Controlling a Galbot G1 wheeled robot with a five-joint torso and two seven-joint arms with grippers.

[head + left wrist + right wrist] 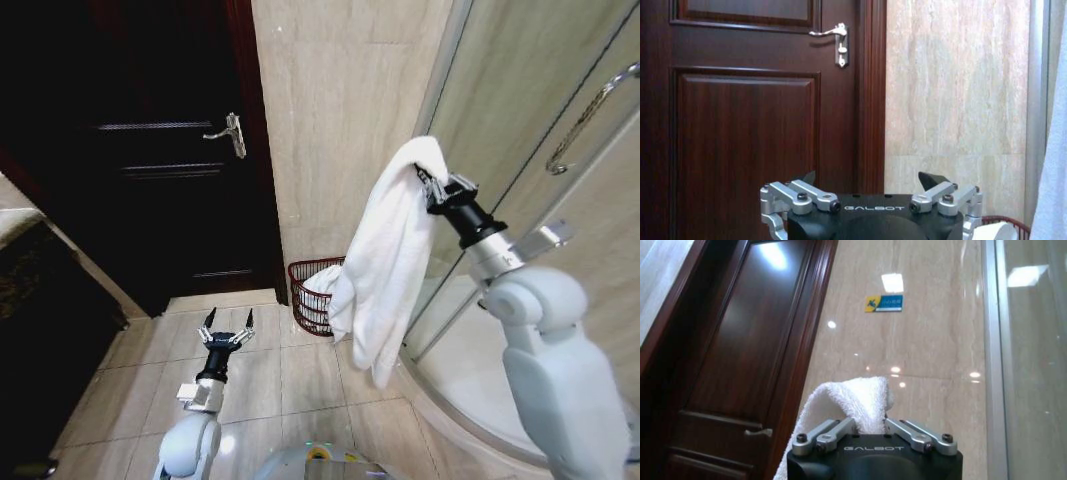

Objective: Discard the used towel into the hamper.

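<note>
A white used towel (385, 260) hangs in a long fold from my right gripper (424, 180), which is raised high beside the shower glass and shut on the towel's top. In the right wrist view the towel (852, 400) bulges up between the closed fingers. The hamper (312, 298), a dark red-brown wire basket with something white inside, stands on the floor against the wall, below and behind the hanging towel; its rim (1013, 224) shows in the left wrist view. My left gripper (228, 322) is held low over the floor tiles, open and empty, its fingers (810, 178) spread.
A dark wooden door (160, 150) with a silver handle (230, 133) fills the left. A beige tiled wall (340, 110) stands behind the hamper. The curved glass shower enclosure (540, 110) with a metal handle is on the right. Floor tiles (300, 380) lie between.
</note>
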